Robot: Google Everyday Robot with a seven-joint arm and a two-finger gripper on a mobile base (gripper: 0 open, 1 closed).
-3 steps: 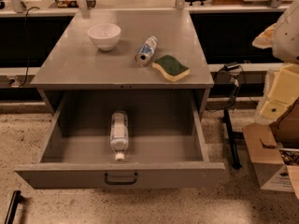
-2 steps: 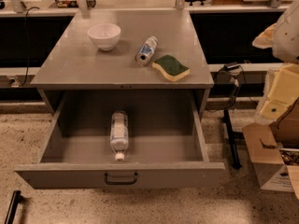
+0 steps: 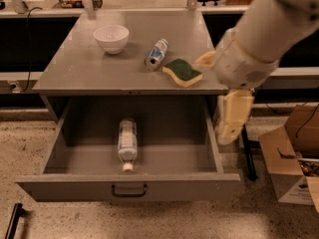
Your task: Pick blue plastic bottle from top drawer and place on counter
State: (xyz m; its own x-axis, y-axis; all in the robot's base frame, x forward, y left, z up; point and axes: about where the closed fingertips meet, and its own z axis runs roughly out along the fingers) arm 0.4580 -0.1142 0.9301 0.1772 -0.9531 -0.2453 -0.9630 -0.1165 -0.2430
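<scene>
While the blue plastic bottle (image 3: 127, 142) lies inside the open top drawer (image 3: 129, 185), my gripper (image 3: 228, 133) hangs just outside the drawer's right wall; it stands fully open.

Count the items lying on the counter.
3: a bowl at back left, a can on its side at centre, a sponge at front right. The gripper hangs right of the drawer; the arm may hide more.

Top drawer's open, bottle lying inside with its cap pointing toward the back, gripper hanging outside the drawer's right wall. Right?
Not quite. In the camera view the blue plastic bottle lies in the open top drawer with its cap toward the front, not the back. The gripper does hang outside the right wall.
</scene>
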